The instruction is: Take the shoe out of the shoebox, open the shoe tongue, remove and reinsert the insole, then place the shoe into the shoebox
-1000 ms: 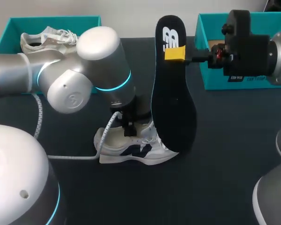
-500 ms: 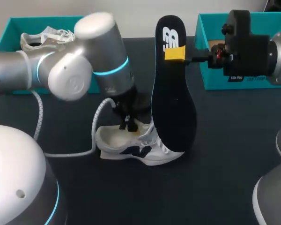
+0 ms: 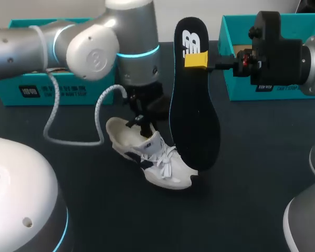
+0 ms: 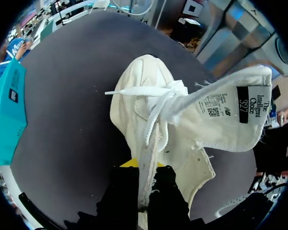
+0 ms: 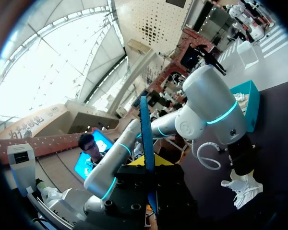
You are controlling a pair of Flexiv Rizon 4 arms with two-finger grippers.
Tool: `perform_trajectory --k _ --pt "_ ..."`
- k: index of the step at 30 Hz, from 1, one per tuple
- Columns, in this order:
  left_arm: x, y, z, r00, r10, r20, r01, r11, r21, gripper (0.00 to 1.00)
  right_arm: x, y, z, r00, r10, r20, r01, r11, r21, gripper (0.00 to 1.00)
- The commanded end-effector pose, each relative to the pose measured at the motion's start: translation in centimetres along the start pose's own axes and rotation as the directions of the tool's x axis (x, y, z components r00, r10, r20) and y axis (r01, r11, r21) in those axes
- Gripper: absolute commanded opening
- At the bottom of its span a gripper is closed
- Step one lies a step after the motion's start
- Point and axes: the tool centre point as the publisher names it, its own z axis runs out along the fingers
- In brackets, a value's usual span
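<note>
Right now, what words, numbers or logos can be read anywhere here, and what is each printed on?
"The Intelligent Choice": black tab on the tongue of the shoe.
"327": same tab.
Small print beside it: too small to read.
Large white two-letter logo, no other words: on the insole.
Labels on the left shoebox and the right shoebox: too blurred to read.

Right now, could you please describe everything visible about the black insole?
The insole is long, flat and black, apparently foam, with white print near its upper end. It stands almost upright. The right claw pinches it near the top, a yellow tip lying on its face. Its lower end hangs by the toe of the white shoe; whether they touch is unclear.
</note>
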Motion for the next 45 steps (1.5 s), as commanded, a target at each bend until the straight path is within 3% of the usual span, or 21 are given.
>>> perform_trajectory --k 1,20,27,36,45 --pt "-0.4 -0.4 -1.3 0.839 0.512 -0.184 -0.543 0.808 -0.227 0.0 -0.1 0.1 0.5 1.0 0.002 0.002 -0.002 1.0 0.001 0.0" --pt "-0.4 -0.4 -1.3 0.839 0.512 -0.184 -0.543 0.808 -0.227 0.0 -0.1 0.1 0.5 1.0 0.002 0.002 -0.002 1.0 0.001 0.0" --pt "-1.6 -1.0 -0.8 0.82 0.534 -0.205 -0.568 0.8 -0.192 0.0 -0.1 0.1 0.5 1.0 0.002 0.002 -0.002 1.0 0.001 0.0" --pt "-4.6 -2.3 -0.1 0.742 0.602 -0.295 -0.658 0.736 -0.155 0.0 -0.1 0.1 0.5 1.0 0.002 0.002 -0.002 1.0 0.001 0.0" --pt "-6.6 -2.9 1.2 0.734 0.594 -0.328 -0.66 0.738 -0.141 0.0 -0.1 0.1 0.5 1.0 0.002 0.002 -0.002 1.0 0.001 0.0"
